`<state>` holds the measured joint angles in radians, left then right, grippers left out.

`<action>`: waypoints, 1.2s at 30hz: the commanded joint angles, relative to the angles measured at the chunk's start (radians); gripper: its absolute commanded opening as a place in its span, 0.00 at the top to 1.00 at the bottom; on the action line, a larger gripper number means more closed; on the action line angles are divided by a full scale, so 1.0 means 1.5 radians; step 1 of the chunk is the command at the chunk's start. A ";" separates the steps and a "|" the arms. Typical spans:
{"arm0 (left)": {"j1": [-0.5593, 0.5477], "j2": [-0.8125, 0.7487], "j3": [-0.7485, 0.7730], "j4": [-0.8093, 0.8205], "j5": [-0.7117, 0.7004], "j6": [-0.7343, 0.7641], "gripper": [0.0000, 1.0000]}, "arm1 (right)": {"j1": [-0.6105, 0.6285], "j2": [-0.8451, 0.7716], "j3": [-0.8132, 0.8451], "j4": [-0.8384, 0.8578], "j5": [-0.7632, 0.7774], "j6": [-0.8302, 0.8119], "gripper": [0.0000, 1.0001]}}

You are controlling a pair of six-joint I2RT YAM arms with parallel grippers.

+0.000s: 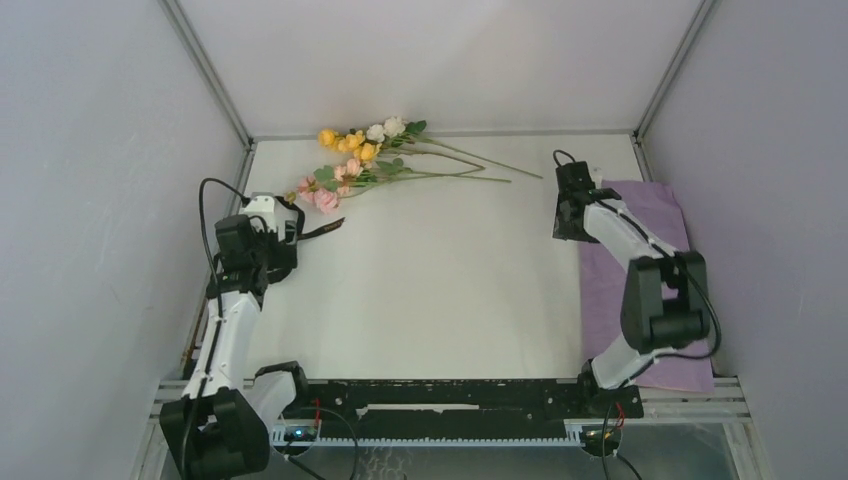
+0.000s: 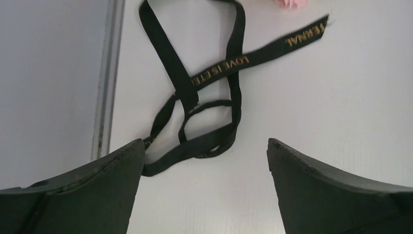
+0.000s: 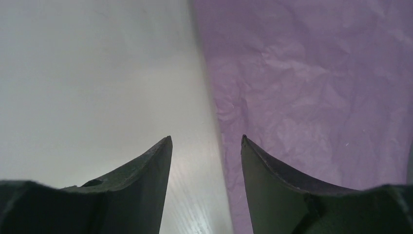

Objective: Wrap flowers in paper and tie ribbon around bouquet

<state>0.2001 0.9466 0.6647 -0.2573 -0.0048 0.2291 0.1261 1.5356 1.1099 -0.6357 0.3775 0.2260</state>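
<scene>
The flowers lie at the back of the table, yellow, white and pink blooms to the left, thin stems running right. The black ribbon, printed with gold letters, lies in loose loops by the left wall. My left gripper hangs wide open just short of it, nothing between the fingers; in the top view this left gripper is beside the ribbon. The lilac paper lies flat along the right side. My right gripper is open and empty over the paper's left edge; from above, the right gripper is at the far corner of the paper.
Grey walls close in both sides and the back, with metal frame posts at the corners. A pink bloom shows just beyond the ribbon. White table surface lies between the arms. A black rail runs along the near edge.
</scene>
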 commanded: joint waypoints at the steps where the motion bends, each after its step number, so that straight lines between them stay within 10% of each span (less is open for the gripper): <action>1: 0.000 0.031 0.038 -0.042 0.006 0.010 0.00 | 0.001 0.105 0.058 -0.045 0.047 -0.032 0.37; 12: 0.000 0.055 0.044 -0.058 0.037 0.002 0.00 | 0.004 0.289 0.114 -0.055 0.211 -0.052 0.46; 17: 0.000 0.055 0.048 -0.067 0.039 0.001 0.00 | 0.016 0.288 0.115 -0.054 0.206 -0.052 1.00; 23: 0.000 0.041 0.051 -0.074 0.036 0.006 0.00 | 0.105 0.138 0.115 -0.054 -0.020 0.017 1.00; 29: 0.000 0.034 0.052 -0.078 0.041 0.012 0.00 | 0.284 -0.041 0.039 0.211 -0.120 0.175 1.00; 36: 0.000 0.030 0.059 -0.087 0.045 0.025 0.00 | 0.414 0.064 0.045 0.524 -0.107 0.336 1.00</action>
<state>0.2001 1.0180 0.6846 -0.3904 0.0380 0.2367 0.6884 1.4769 1.1542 -0.1242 0.2184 0.5499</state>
